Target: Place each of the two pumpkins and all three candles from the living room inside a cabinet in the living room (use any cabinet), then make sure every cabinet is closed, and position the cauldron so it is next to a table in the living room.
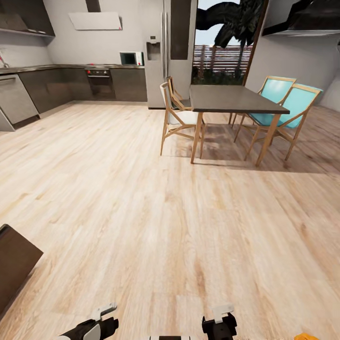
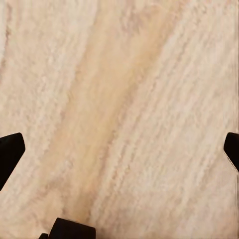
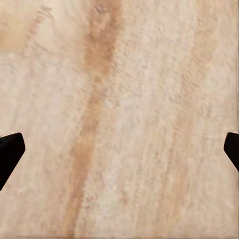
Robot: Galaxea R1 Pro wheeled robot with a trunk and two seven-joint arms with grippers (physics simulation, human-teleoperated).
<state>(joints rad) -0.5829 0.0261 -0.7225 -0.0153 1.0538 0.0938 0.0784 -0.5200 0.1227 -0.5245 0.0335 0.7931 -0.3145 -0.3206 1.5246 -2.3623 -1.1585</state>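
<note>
My left gripper [image 2: 119,154] hangs open over bare wooden floor, its dark fingertips [image 2: 10,149] far apart with nothing between them. My right gripper [image 3: 119,154] is open in the same way above the floor. In the head view my left arm [image 1: 94,326] and right arm [image 1: 219,323] show at the lower edge. A sliver of something orange [image 1: 306,337] sits at the bottom right edge; too little of it shows to tell whether it is a pumpkin. The candles and the cauldron are out of view.
A dark-brown wooden furniture corner [image 1: 14,264] juts in at the lower left. A dark-topped dining table [image 1: 233,99] with wooden chairs [image 1: 177,118] and turquoise chairs [image 1: 288,106] stands ahead right. Grey kitchen cupboards [image 1: 71,85] and a fridge [image 1: 158,52] line the far wall. Wooden floor [image 1: 141,203] stretches between.
</note>
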